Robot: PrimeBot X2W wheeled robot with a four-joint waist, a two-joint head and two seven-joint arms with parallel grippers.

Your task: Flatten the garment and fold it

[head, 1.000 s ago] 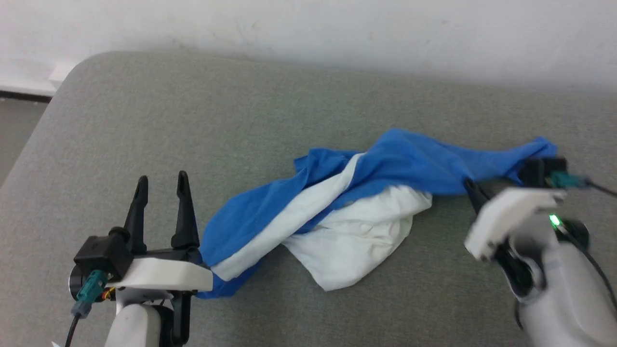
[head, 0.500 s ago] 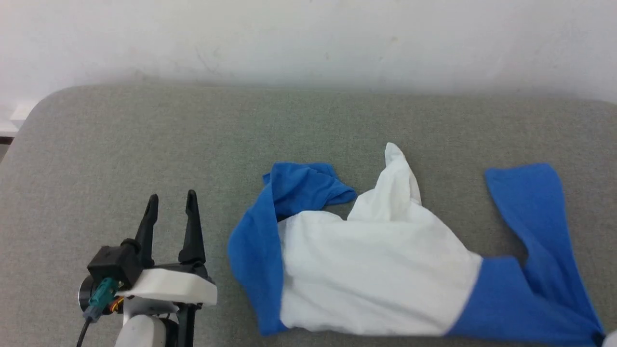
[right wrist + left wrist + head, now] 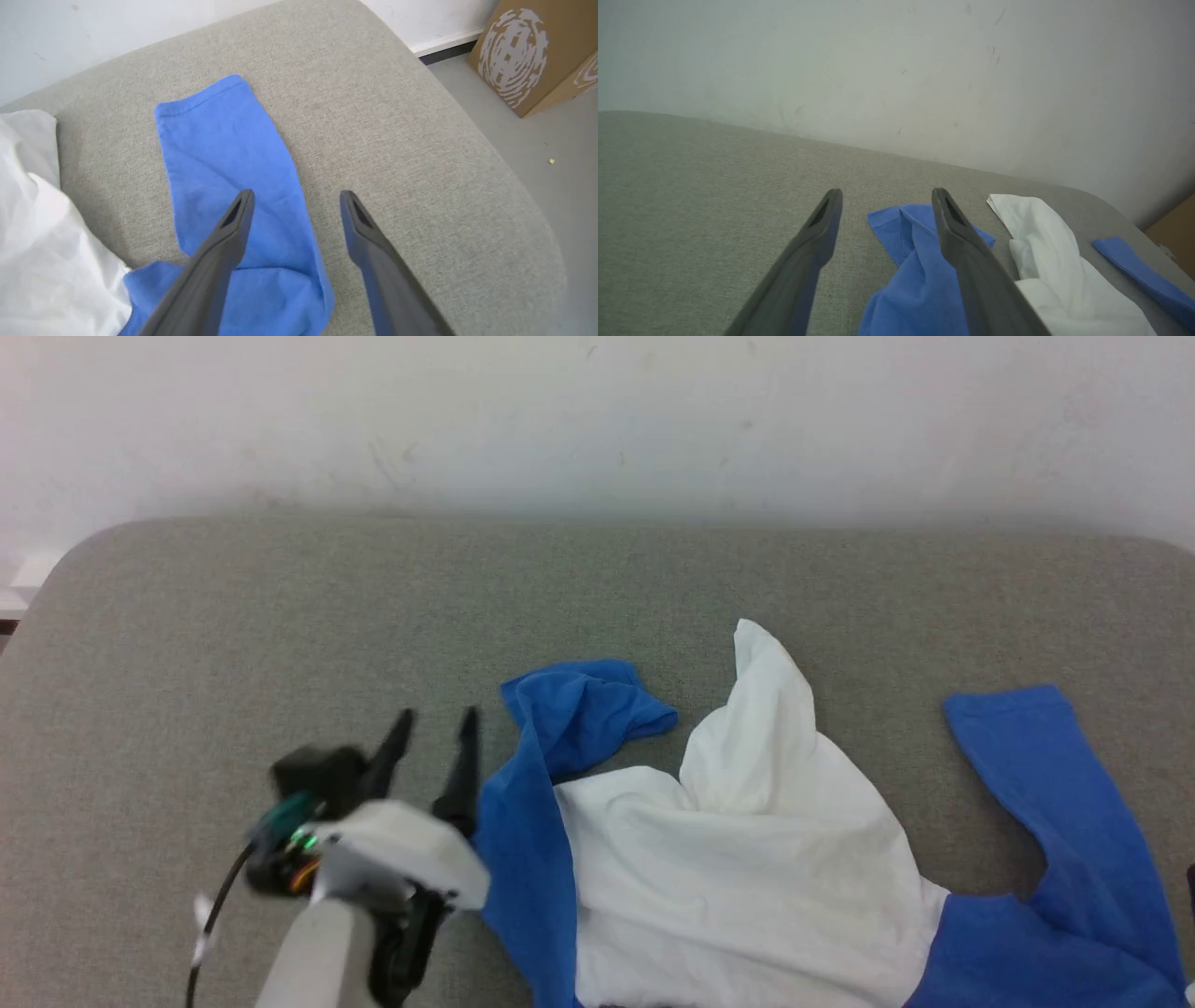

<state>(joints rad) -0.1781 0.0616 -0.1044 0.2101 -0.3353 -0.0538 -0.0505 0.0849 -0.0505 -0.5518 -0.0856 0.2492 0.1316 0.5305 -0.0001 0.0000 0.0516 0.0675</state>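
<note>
Shirt (image 3: 728, 859) lies rumpled and part-spread on gray surface (image 3: 280, 616), white body in the middle, lower part cut off by head view's bottom edge. One blue sleeve (image 3: 579, 705) is bunched just ahead of left jaws. Other sleeve (image 3: 219, 154) lies flat, right jaws over it. Both jaws open, nothing held.

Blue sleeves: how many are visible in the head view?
2. One sleeve lies bunched at the left of the garment; the other sleeve lies spread flat at the right. No more seem hidden.
</note>
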